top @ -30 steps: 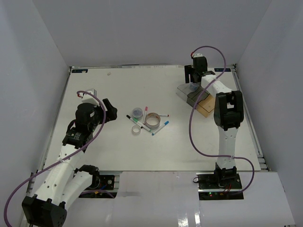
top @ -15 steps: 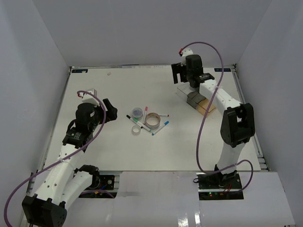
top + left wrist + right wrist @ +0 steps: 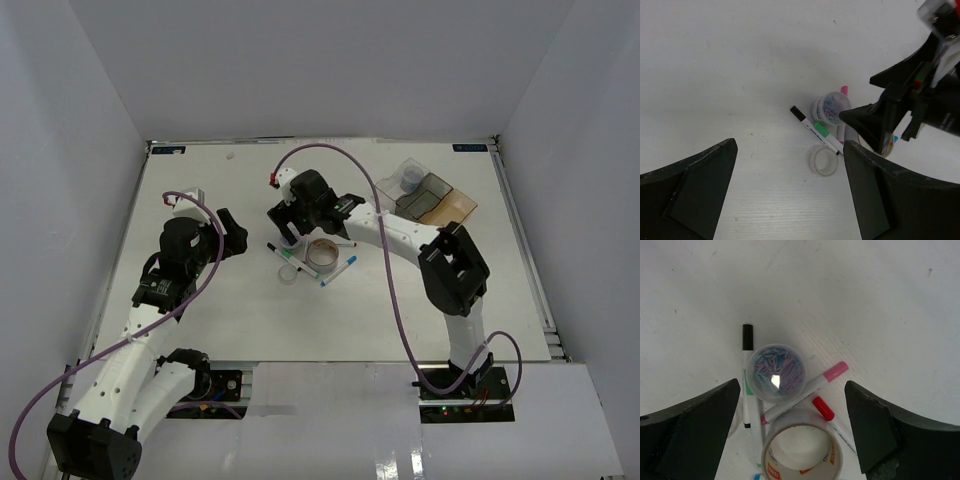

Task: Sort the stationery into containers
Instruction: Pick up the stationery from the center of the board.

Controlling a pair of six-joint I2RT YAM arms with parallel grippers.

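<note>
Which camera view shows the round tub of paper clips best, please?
The right wrist view: the tub sits centred, seen from above, its contents visible. The left wrist view shows it small, partly behind the right arm. From top external, that arm hides it.

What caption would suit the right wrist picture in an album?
Open right gripper above a tub of coloured clips, a pink-capped marker and a tape roll.

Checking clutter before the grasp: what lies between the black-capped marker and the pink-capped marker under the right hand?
The clip-filled round tub lies between the black-capped marker and the pink-capped marker; the right wrist view shows it.
</note>
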